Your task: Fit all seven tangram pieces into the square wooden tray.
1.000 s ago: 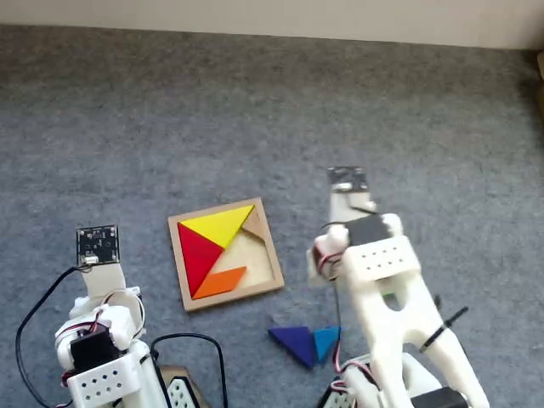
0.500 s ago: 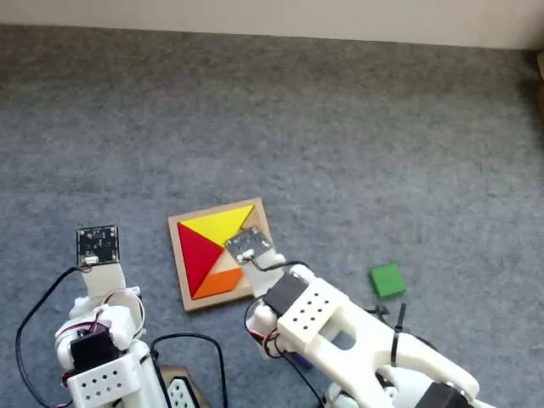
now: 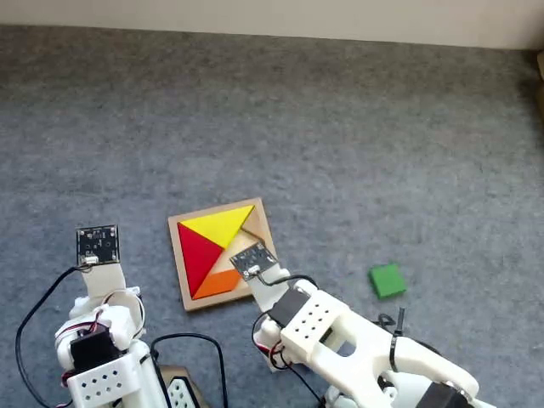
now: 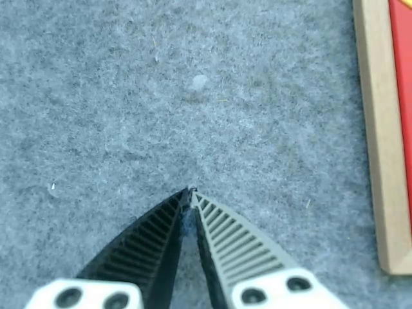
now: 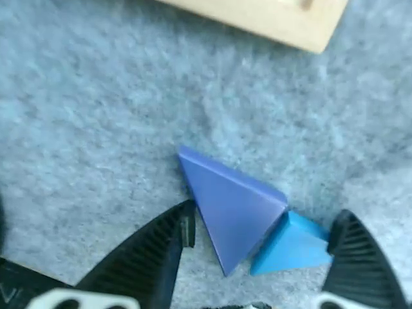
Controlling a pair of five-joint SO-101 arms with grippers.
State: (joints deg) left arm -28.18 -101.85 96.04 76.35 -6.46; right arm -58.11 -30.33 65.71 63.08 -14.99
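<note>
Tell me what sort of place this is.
Probably a robotics lab or hobby bench: a grey felt-covered table, a white right robot arm over it, and a square wooden tray holding coloured tangram pieces.

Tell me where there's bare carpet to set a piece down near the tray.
The widest bare carpet lies beyond the tray, on its far side. There is also room between the tray and the green square. It is crowded on the near side: the right gripper stands open over the dark blue triangle and light blue triangle.
</note>
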